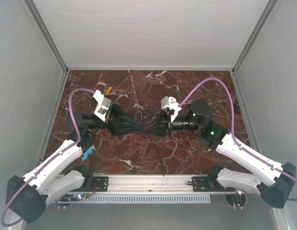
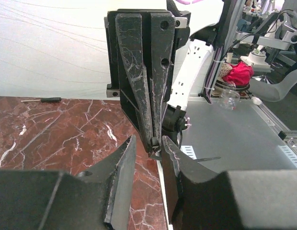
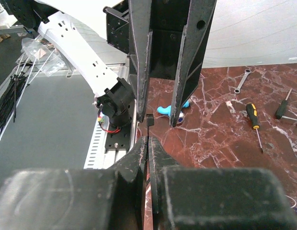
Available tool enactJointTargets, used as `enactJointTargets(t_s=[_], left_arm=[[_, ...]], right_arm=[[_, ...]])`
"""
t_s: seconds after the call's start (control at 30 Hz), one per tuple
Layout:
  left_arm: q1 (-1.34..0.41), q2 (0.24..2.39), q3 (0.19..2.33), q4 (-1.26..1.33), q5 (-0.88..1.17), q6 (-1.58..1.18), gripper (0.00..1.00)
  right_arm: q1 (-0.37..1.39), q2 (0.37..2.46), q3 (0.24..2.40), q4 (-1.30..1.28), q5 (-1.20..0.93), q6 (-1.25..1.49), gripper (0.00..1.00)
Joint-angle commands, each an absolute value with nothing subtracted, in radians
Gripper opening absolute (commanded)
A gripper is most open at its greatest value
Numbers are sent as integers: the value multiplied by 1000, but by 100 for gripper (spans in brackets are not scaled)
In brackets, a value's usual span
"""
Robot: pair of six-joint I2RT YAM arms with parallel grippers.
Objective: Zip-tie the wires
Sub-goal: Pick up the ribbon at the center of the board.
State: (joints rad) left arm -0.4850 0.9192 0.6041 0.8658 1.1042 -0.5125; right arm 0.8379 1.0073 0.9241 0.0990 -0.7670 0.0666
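We are holding the zip tie [image 3: 149, 120] between the tightly closed jaws of our right gripper [image 3: 147, 139], over the marble surface [image 1: 196, 158]. Our left gripper [image 2: 148, 143] is facing it, jaws standing narrowly apart around those tips. The wires [image 1: 139, 116] are sitting just beyond both grippers.

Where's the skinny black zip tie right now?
In the left wrist view, the zip tie pokes out rightward from the tip of the shut right gripper, between the open fingers of the left gripper.
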Motion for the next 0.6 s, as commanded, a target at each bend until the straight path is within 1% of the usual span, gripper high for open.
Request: enactJointTargets(t_s=[0.0, 0.1, 0.2, 0.23, 0.27, 0.3, 0.33, 0.47, 0.5, 0.53, 0.57], left_arm=[[-483, 920, 615, 925, 1128, -522, 30], [-485, 925, 616, 918, 1132, -521, 31], [-487, 928, 618, 910, 1135, -516, 28], [-488, 928, 618, 910, 1136, -513, 22], [-488, 928, 620, 910, 1137, -511, 11], [-489, 926, 620, 908, 1135, -506, 3], [-488, 924, 620, 902, 1130, -500, 0], [-489, 912, 615, 893, 1112, -486, 0], [-489, 911, 615, 891, 1109, -485, 0], [-489, 911, 616, 890, 1108, -485, 0], [-489, 912, 617, 890, 1108, -487, 0]], right_arm=[[850, 1012, 969, 106, -749, 44, 0], [851, 1011, 970, 114, -746, 45, 0], [853, 1012, 971, 118, -745, 47, 0], [853, 1012, 971, 118, -746, 48, 0], [853, 1014, 971, 119, -747, 46, 0], [854, 1014, 971, 117, -746, 46, 0], [853, 1015, 970, 117, -746, 46, 0], [854, 1014, 969, 111, -729, 57, 0], [854, 1015, 969, 106, -724, 59, 3], [854, 1017, 972, 101, -724, 58, 13], [854, 1020, 973, 99, -726, 59, 20]])
